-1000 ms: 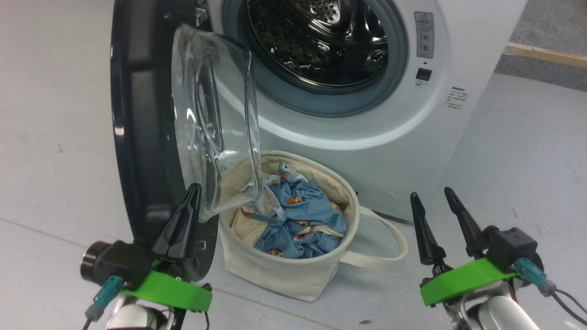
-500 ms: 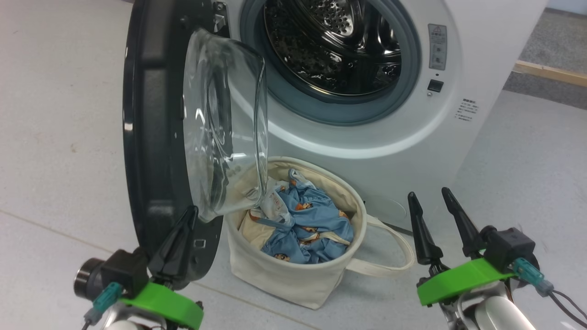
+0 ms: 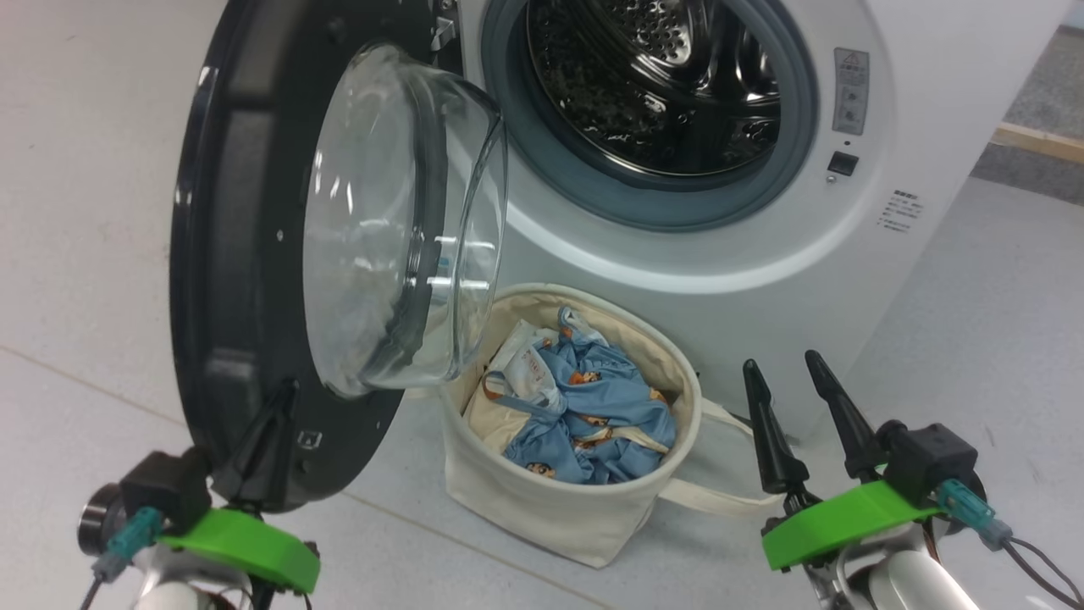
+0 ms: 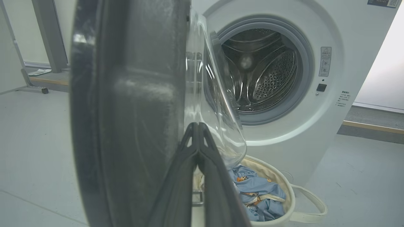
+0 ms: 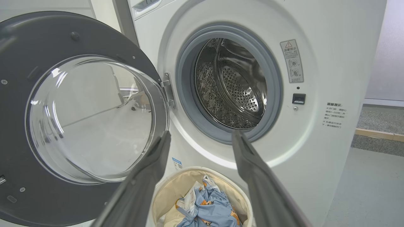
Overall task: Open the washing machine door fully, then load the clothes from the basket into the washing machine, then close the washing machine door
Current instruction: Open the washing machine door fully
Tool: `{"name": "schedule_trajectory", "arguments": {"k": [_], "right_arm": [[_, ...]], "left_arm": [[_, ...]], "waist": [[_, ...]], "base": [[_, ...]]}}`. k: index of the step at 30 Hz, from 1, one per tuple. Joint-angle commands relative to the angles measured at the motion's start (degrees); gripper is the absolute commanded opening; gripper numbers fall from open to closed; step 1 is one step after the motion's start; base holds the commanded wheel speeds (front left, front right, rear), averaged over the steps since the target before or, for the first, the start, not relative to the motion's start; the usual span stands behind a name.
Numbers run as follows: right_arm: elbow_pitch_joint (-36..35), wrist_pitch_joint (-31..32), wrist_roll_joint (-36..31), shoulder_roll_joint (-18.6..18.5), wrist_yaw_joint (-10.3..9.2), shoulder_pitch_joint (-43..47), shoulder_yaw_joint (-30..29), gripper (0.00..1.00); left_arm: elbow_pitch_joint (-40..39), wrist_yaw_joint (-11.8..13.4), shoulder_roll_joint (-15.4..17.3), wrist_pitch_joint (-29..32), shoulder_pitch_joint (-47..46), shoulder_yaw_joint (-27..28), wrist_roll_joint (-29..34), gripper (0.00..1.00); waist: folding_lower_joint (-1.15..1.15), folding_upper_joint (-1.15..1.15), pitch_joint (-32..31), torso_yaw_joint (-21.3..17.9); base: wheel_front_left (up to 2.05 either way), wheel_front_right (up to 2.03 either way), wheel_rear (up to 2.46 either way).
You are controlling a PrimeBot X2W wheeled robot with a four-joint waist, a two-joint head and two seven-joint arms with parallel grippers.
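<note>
The washing machine stands with its steel drum exposed. The washing machine door hangs open to the left, black rim and glass bowl facing the drum. My left gripper is shut and empty, its tips against the door's lower inner rim; the left wrist view shows those closed fingers along the door. The basket sits below the opening, holding the clothes. My right gripper is open, right of the basket. In the right wrist view the right gripper frames the drum above the basket.
A loop handle of the basket lies on the floor toward my right gripper. A wooden strip edges grey carpet at the far right. A metal frame leg stands far left of the washer.
The door has swung wider, showing more of its inner face. My shut left gripper moved left and down along with its rim. The camera shifted too; the right gripper stayed open.
</note>
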Motion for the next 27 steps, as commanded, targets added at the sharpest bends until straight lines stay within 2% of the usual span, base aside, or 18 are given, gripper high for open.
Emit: {"name": "schedule_trajectory", "arguments": {"k": [1,11,27], "right_arm": [[-1.5,-0.7,0.3,-0.2,0.03,-1.5,1.1,1.00],[-1.3,-0.7,-0.2,-0.8,0.03,-3.6,2.1,1.00],[-0.4,-0.7,-0.1,-0.5,0.03,-7.2,4.1,1.00]], "left_arm": [[-1.4,0.0,1.6,-0.6,-3.8,2.8,-0.4,0.00],[3.9,-1.1,3.5,-2.4,-9.0,4.5,-3.4,0.00],[13.8,-0.8,8.1,-4.7,-16.7,10.4,-7.6,0.00]], "waist": [[0.00,0.00,0.3,0.3],[0.00,0.00,3.8,2.8],[0.00,0.00,8.1,5.5]], "base": [[0.00,0.00,0.00],[0.00,0.00,0.00],[0.00,0.00,0.00]]}}
